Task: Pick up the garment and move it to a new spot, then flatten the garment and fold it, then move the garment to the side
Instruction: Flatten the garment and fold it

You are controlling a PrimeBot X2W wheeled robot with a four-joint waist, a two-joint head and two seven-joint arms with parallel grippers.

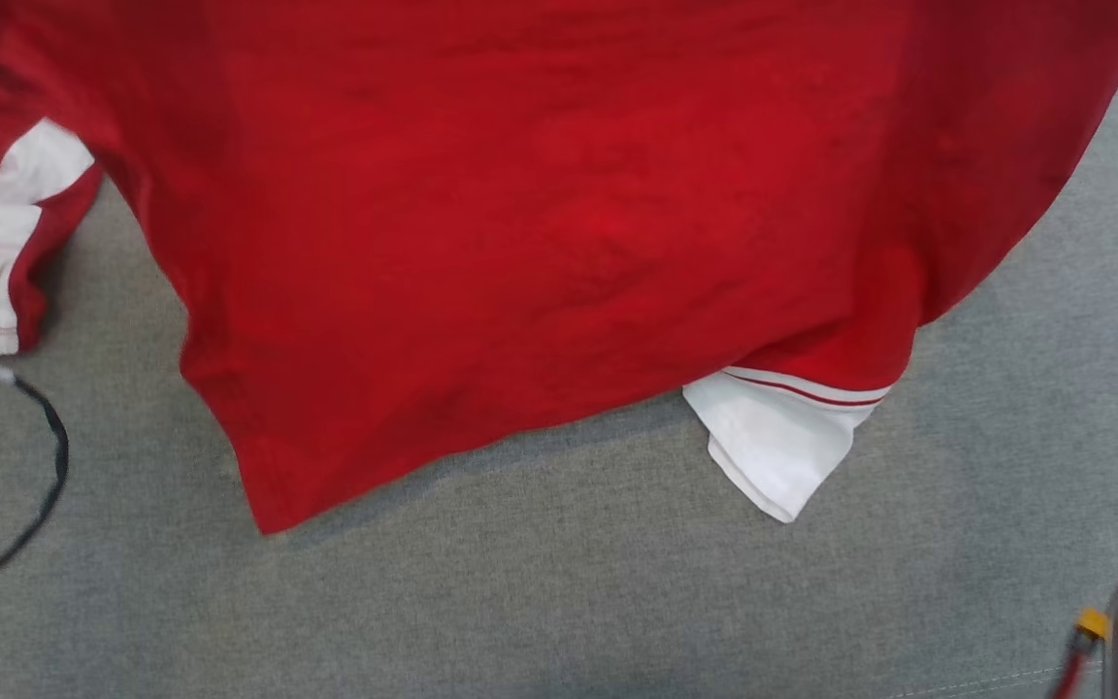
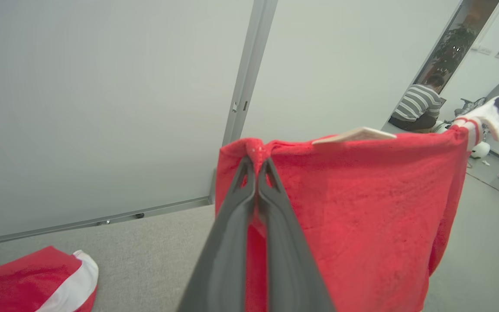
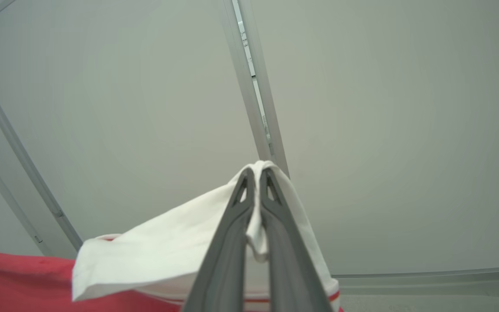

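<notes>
Grey woven cloth (image 1: 559,602) is covering the work surface, with a pale panelled wall (image 2: 102,86) rising behind it. Above it the red fleecy garment with white cuffs (image 1: 559,214) is hanging as a broad sheet, its hem dipping toward 7 o'clock in the head view and one white cuff (image 1: 777,447) peeking out at 5 o'clock. The left gripper (image 2: 256,164) is pinching a red top corner with its fingers pressed together, while the right gripper (image 3: 257,172) is clamping a fold of white cloth at the opposite end. Holding two well-separated points is probably letting the garment's weight pull it smooth, ready for laying flat. Another red-and-white garment (image 1: 11,233) is lying on the cloth at 9 o'clock.
</notes>
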